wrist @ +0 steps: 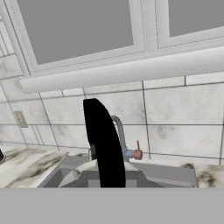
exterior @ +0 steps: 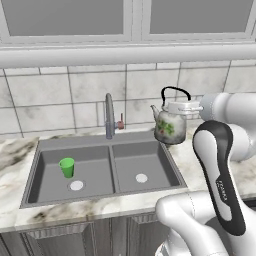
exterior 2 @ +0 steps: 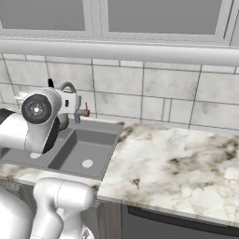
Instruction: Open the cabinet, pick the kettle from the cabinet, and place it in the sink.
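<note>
The kettle (exterior: 170, 125), silvery with a greenish patch and a thin black arched handle, hangs upright in the air over the back right corner of the sink (exterior: 114, 172). My gripper (exterior: 188, 104) comes in from the right and is shut on the kettle's handle near the lid. In the hand view the black handle (wrist: 104, 144) stands straight up the middle, with the sink (wrist: 153, 175) and its faucet (wrist: 119, 131) beyond. The sink's right basin (exterior 2: 84, 144) also appears in the right base view. The cabinet is under the sink.
A small green cup (exterior: 67, 167) stands in the left basin. The tall faucet (exterior: 108, 117) rises behind the divider, left of the kettle. Marble counter (exterior 2: 177, 163) stretches right of the sink. A tiled wall and window ledge (exterior: 125, 54) lie behind.
</note>
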